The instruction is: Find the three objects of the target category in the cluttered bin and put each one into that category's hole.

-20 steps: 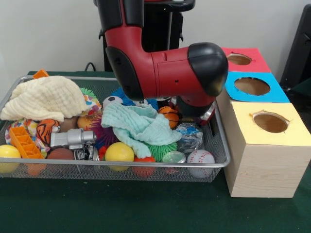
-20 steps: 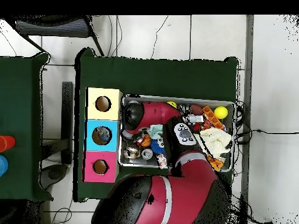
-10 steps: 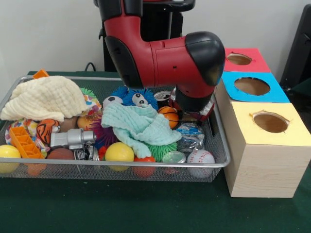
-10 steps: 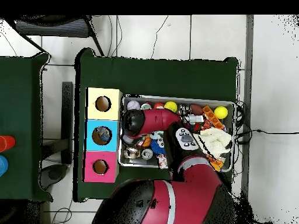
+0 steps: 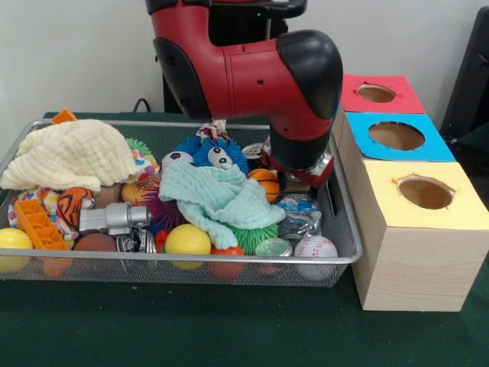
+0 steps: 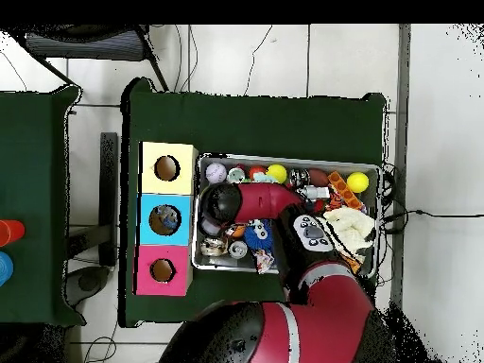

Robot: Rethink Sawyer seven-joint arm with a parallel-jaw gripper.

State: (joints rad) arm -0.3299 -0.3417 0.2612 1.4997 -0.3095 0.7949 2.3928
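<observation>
Cannot tell whether the gripper (image 5: 296, 177) is spread or closed: tucked under the black wrist of the arm (image 5: 244, 76), with only a bit of red and grey showing. Hangs low over the right end of the bin (image 5: 229, 260), just beside the small basketball (image 5: 265, 182) and close to the can (image 5: 254, 150) behind it; contact with either not visible.

Cannot say from the scene which category is wanted. Judging by where the gripper hangs, probably the basketball or the can.

- Basketball: likely light and a little springy, round, prone to roll or squirt out. Best pinched across the middle from straight above.
- Can: likely thin-walled, light, smooth and easy to dent. Best taken across the body with a gentle squeeze, not by the rim.
- Crumpled plastic bottle, just in front: likely to crush and slip.

Further out, a baseball (image 5: 315, 247) against the front rim, a green cloth (image 5: 218, 195) draped over the middle of the pile, and a blue fuzzy toy (image 5: 210, 155) with eyes behind it. Cloth soft and likely to drag neighbours along if snagged.

Beyond the bin's right wall, a wooden box with three openings: yellow hole (image 5: 425, 193) nearest, blue hole (image 5: 396, 135) in the middle, red hole (image 5: 376, 93) farthest.
</observation>
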